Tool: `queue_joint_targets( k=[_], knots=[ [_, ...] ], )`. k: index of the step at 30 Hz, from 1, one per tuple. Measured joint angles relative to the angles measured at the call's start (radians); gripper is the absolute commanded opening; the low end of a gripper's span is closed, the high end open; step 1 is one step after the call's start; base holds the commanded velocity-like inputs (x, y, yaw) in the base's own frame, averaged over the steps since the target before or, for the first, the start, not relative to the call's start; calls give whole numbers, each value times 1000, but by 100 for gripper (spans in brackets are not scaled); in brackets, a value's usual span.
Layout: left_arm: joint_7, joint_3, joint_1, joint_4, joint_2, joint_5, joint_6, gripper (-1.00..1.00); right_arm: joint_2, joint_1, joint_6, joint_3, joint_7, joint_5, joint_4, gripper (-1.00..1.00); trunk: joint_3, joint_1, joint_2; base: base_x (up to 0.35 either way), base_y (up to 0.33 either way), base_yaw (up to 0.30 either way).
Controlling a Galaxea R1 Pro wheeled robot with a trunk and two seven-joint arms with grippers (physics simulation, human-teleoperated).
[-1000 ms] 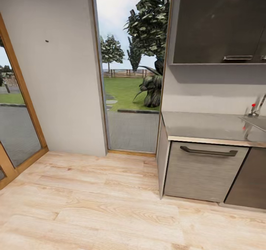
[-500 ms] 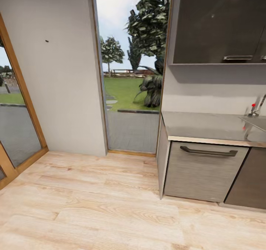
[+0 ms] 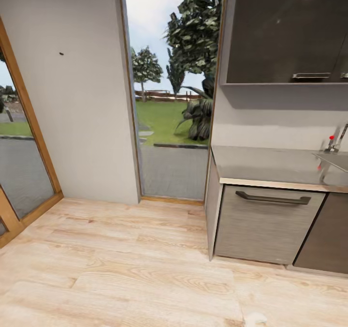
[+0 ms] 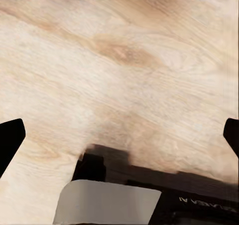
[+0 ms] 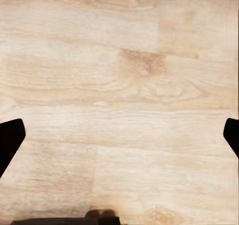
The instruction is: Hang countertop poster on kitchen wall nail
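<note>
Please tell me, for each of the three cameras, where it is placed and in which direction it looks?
Head view: sits high on the robot, faces forward and down at the wall nail, glass door and kitchen countertop; a small pale blur of the robot at the bottom edge.
Left wrist view: near the left pincer, looks down at the wooden floor; dark fingertips at both sides, robot base below.
Right wrist view: near the right pincer, looks down at floor; dark fingertips wide apart.
Shared: all views show the same pale wooden floor.
</note>
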Motion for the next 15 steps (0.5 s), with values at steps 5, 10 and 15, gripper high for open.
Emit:
queue_joint_targets(
  k=[5, 10, 15],
  knots=[
    [0, 2, -145, -39, -3, 74, 157, 100, -2, -92, 222, 1, -1, 1, -161, 100, 0, 0, 0, 0, 0, 0],
    [9, -1, -133, -523, -2, 191, 430, 100, -36, -75, 504, 4, 5, 3, -663, 100, 0, 0, 0, 0, 0, 0],
    [100, 1, 105, -1157, -10, 220, 593, 100, -81, -24, 660, -5, 10, -4, -1063, 100, 0, 0, 0, 0, 0, 0]
  ],
)
